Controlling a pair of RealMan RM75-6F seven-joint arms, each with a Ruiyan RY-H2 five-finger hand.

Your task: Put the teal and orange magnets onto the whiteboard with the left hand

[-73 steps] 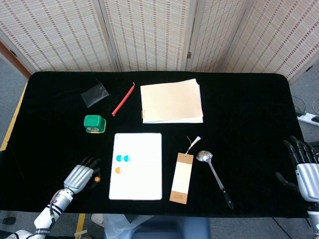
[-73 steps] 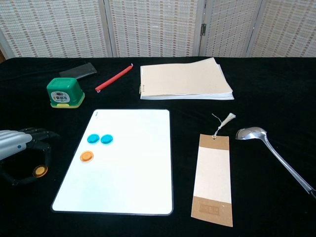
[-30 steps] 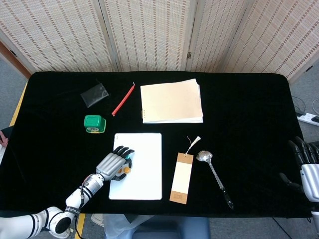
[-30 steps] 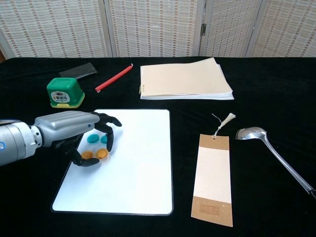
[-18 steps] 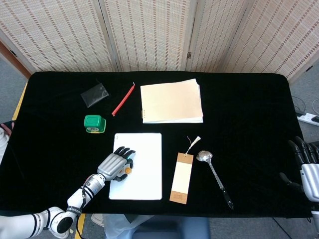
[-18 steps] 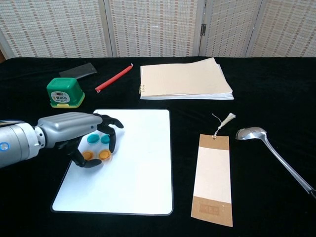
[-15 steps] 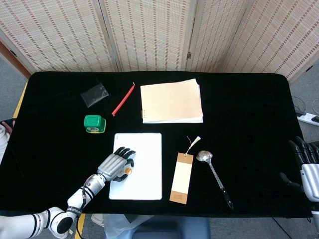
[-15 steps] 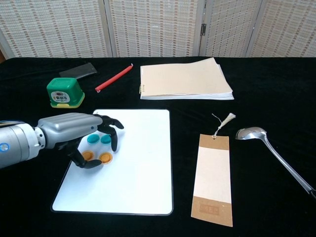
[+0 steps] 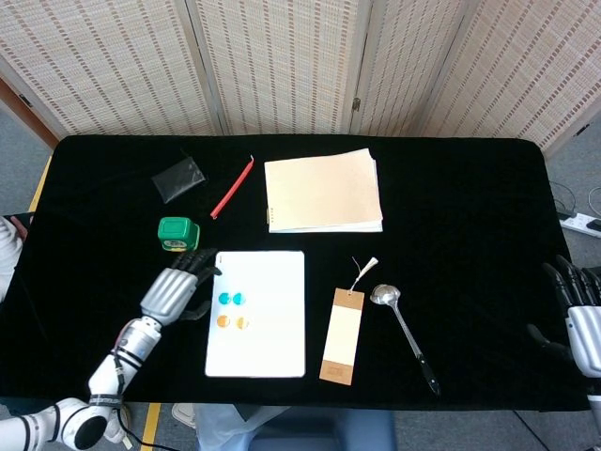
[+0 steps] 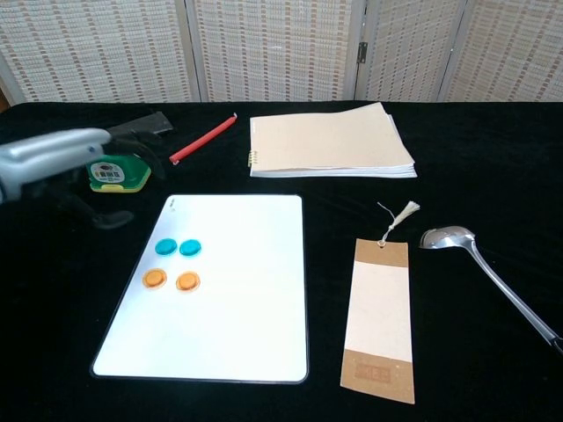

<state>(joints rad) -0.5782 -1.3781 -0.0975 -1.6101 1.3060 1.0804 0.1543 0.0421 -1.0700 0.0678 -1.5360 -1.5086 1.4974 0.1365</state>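
Observation:
The whiteboard (image 9: 268,348) (image 10: 237,325) lies flat at the table's front. On its left part sit two teal magnets (image 9: 231,299) (image 10: 178,248) side by side, with two orange magnets (image 9: 233,322) (image 10: 171,281) just below them. My left hand (image 9: 172,290) (image 10: 66,158) hovers left of the board with fingers spread and nothing in it, clear of the magnets. At the table's right edge my right hand (image 9: 580,319) is empty, its fingers apart; the chest view does not show it.
A green plastic box (image 9: 177,234) (image 10: 116,165) sits just behind my left hand. Farther back lie a dark pouch (image 9: 178,178), a red candle (image 9: 231,188) and a notebook (image 9: 324,191). A bookmark (image 9: 343,335) and a spoon (image 9: 404,324) lie right of the board.
My left hand set the second orange magnet on the board beside the first, let go, and drew back up and left off the board. The right hand has not moved.

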